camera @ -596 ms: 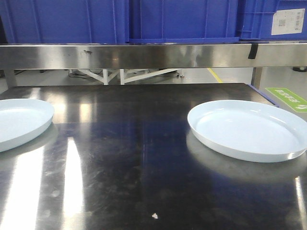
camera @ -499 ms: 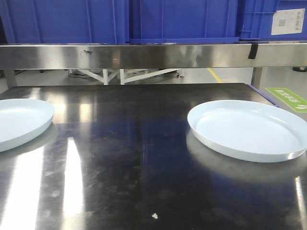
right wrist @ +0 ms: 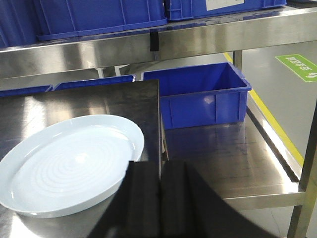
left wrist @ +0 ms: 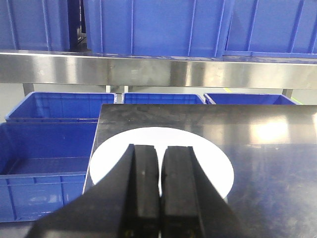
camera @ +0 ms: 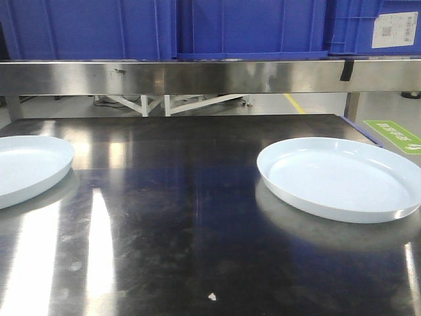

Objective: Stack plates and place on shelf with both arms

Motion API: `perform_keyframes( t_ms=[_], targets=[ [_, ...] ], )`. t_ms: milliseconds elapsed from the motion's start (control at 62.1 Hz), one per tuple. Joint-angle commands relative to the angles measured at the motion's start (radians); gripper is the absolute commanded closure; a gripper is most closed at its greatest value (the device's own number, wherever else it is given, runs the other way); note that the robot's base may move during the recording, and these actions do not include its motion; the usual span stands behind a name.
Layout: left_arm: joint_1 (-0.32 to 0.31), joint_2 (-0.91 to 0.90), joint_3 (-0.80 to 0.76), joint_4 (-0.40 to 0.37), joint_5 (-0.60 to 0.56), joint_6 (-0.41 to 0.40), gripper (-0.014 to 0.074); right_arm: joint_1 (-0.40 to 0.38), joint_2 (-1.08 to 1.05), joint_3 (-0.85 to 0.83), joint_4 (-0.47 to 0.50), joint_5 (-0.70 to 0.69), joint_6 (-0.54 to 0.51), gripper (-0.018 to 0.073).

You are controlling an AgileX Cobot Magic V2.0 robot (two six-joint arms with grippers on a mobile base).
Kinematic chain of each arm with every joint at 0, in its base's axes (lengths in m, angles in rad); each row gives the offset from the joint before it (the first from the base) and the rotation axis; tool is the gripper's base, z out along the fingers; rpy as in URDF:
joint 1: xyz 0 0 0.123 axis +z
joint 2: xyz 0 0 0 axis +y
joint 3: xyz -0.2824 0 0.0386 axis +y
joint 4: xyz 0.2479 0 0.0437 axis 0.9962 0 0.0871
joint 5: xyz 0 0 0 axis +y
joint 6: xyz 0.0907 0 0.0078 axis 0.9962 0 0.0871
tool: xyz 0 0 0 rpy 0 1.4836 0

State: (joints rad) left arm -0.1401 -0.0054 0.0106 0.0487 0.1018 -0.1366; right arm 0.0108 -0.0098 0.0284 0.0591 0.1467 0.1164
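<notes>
Both plates are seen lying flat, well apart on the steel table (camera: 184, 217): the left plate (camera: 29, 164) is cut off by the frame, the right plate (camera: 339, 179) is shown whole. Blue crates (camera: 250, 26) are lined along the shelf (camera: 197, 76) behind.

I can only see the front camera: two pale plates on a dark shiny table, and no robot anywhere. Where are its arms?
Observer: Out of your frame. The left wrist camera shows the left fingers closed together, holding nothing, with the left plate just beyond them.
Operator: And the other arm?
Observer: The right fingers are closed and empty too. The right plate lies ahead, to their left.
Operator: Is there anything off to the side that I'm missing?
Observer: Yes. Past the right edge of the table, an open blue bin sits on a lower steel shelf.
</notes>
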Motion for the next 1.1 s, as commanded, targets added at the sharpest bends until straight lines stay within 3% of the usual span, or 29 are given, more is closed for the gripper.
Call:
perform_keyframes(
  t_ms=[0,258,419,499,660,822,1079],
  targets=[
    [-0.007,-0.015,0.02,-0.001,-0.087,-0.004,0.0505,-0.005,-0.02,-0.016,-0.008,-0.086,-0.005,0.0503],
    [-0.007,0.002,-0.054,-0.006,-0.059,-0.004,0.0505,-0.005,-0.02,-0.016,-0.008,-0.086,-0.005,0.0503],
    [-0.007,0.146,-0.338,0.007,0.175,-0.004,0.0505,-0.005,-0.02,-0.016,-0.008,-0.086,-0.005,0.0503],
    [-0.007,0.282,-0.545,0.033,0.336,-0.004,0.0505,-0.005,-0.02,-0.016,-0.008,-0.086,-0.005,0.0503],
    [-0.007,0.532,-0.869,0.065,0.553,-0.004,0.0505,-0.005,-0.02,-0.016,-0.008,-0.086,-0.005,0.0503],
    [-0.007,0.687,-1.002,0.065,0.591,-0.004,0.0505,-0.005,-0.02,-0.016,-0.008,-0.086,-0.005,0.0503],
    [-0.007,0.764,-1.015,0.041,0.544,-0.004,0.0505,-0.005,-0.02,-0.016,-0.008,-0.086,-0.005,0.0503]
  ],
)
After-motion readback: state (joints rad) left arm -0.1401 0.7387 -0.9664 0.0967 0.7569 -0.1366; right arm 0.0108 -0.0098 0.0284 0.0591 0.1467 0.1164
